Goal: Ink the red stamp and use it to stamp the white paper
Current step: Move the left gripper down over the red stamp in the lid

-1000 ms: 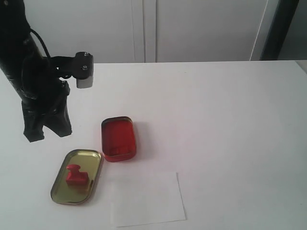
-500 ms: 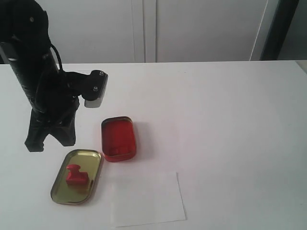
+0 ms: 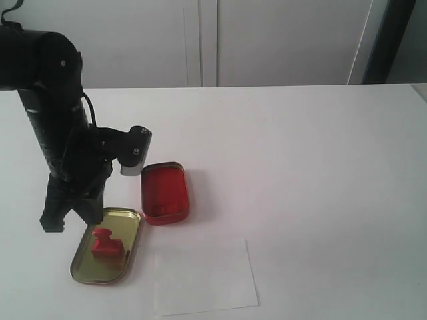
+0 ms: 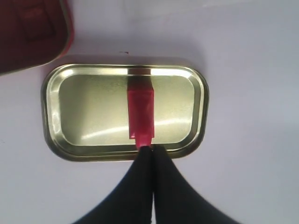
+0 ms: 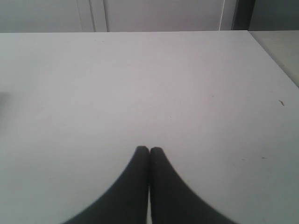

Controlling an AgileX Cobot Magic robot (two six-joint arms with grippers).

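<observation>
We see the left gripper (image 4: 149, 148) with its two black jaws pressed together and nothing between them. In the left wrist view its tips stand at the rim of the gold tin (image 4: 46, 107), just at one end of the red stamp (image 4: 140, 114). We cannot tell if the tips touch the stamp or only hang above it.

The red stamp lies inside the gold tin, about in its middle, with free gold floor on both long sides of it. In the exterior view the gold tin sits near the front left of the table (image 3: 320, 167), and the black left arm stands over the tin's far left edge.

The red ink tin (image 3: 165, 193) is just beyond the gold tin's far right corner, with a narrow white gap between the two rims. The white paper (image 3: 205, 277) lies flat to the right of the gold tin and just in front of the ink tin, apart from both. Its front edge is close to the bottom border of the exterior view.

To the right of the ink tin and the paper a wide white tabletop stretches to the table's far edge.

The right gripper (image 5: 149, 149) has its jaws together too, holding nothing, over bare tabletop. The table's side edge runs well apart from it.
</observation>
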